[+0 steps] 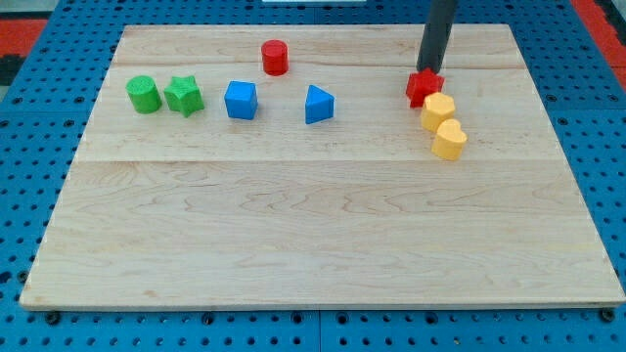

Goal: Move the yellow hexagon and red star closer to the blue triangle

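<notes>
Where my tip [428, 70] meets red star [424, 88], yellow hexagon [437, 111] touching below, blue triangle [317, 104] well left, no hand fitted.

Wooden board [323, 235] carries eight small red, yellow, blue, green blocks

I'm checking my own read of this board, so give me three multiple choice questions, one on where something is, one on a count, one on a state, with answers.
1. Where is the blue triangle?
A. Between the blue cube and red star
B. At the view's bottom edge
C. Left of the green blocks

2. How many yellow blocks?
A. One
B. Two
C. Four

3. My tip is:
A. On a green block
B. At the red star's top side
C. Mid-board, alone

Answers: 1 A, it sits between them. 2 B, yellow hexagon and another yellow block. 3 B, the rod ends at the star.
</notes>
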{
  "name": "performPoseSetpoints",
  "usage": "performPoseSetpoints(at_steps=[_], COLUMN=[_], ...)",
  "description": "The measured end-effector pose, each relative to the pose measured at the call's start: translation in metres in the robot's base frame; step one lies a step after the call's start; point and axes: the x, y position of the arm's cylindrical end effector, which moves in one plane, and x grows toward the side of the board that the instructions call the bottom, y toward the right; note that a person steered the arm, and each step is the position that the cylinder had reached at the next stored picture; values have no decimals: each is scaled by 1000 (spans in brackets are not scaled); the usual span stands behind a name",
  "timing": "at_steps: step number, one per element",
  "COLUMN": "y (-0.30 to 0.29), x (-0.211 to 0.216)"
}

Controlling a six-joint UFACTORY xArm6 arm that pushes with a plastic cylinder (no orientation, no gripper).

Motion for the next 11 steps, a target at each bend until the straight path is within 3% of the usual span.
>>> performPoseSetpoints(at_steps=[2, 5, 6, 7, 9, 10, 11], y=[-90, -58, 19, 107, 115, 60, 36], x=[8, 0, -34, 51, 158, 155, 106])
